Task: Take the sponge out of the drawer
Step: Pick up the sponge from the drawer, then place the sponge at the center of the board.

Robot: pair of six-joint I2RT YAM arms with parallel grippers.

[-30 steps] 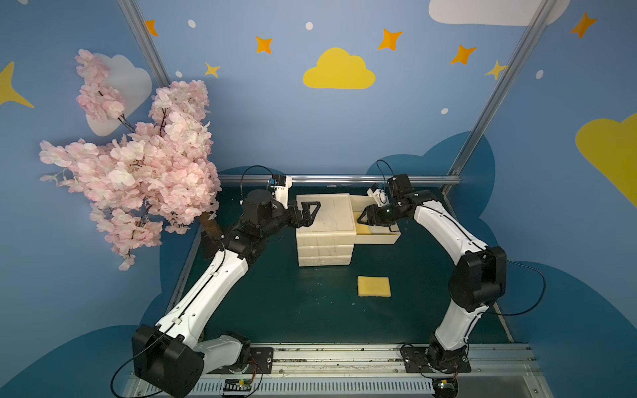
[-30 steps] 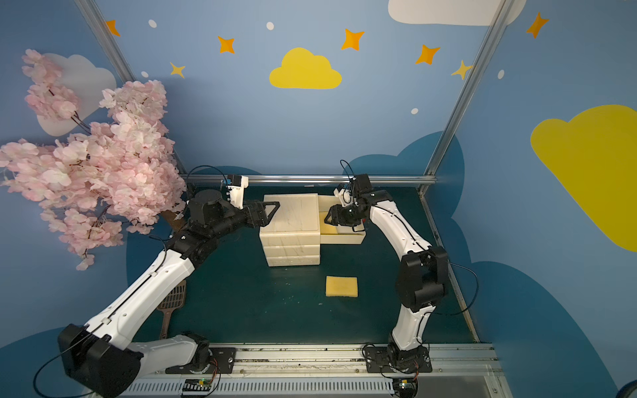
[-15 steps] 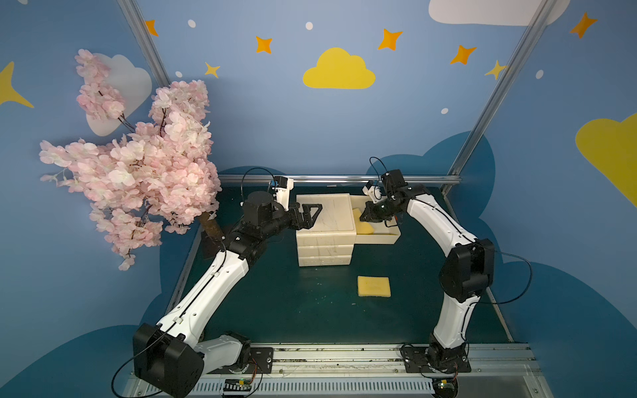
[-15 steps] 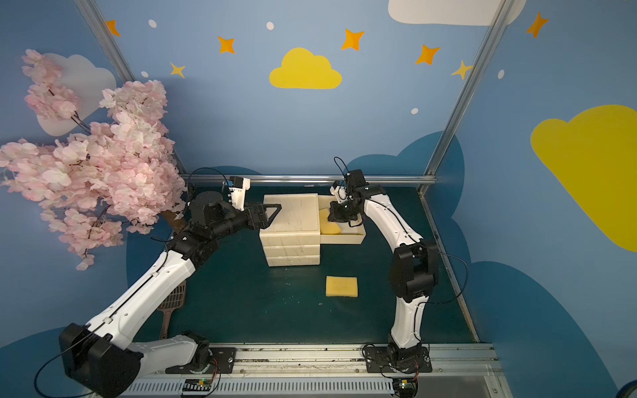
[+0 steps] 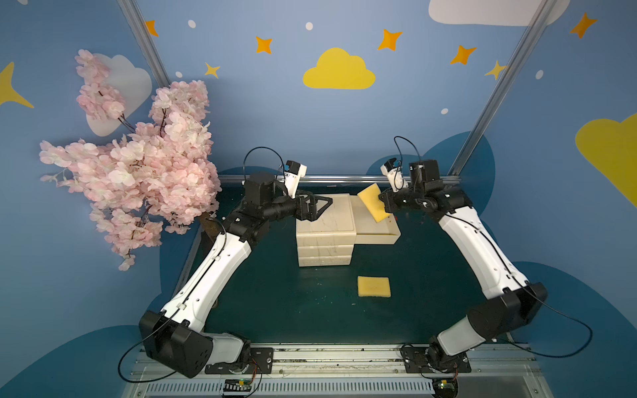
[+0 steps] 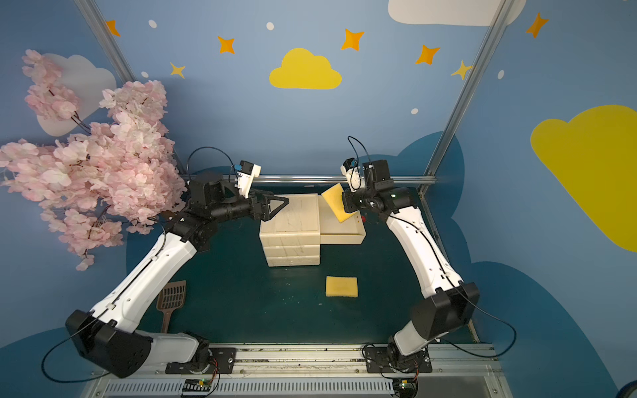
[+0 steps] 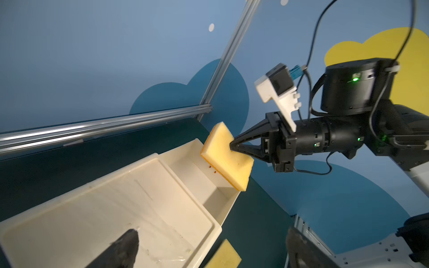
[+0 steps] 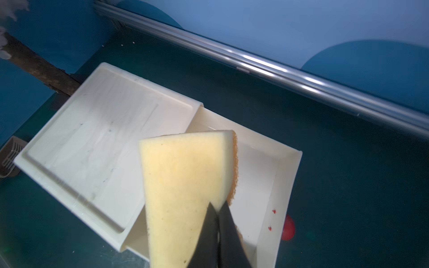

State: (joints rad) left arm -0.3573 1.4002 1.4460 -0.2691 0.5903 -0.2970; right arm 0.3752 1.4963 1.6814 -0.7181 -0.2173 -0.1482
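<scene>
A yellow sponge hangs tilted above the pulled-out top drawer of a cream drawer unit. My right gripper is shut on one edge of this sponge. Under it the drawer shows a bare white floor. My left gripper is open over the unit's top, holding nothing.
A second yellow sponge lies flat on the green table in front of the unit. A pink blossom tree fills the left side. A brown scoop lies by the left arm. A metal rail runs along the back.
My right gripper closed on the sponge in the drawer and lifted it up out of the drawer. The left gripper stayed over the unit's top.
</scene>
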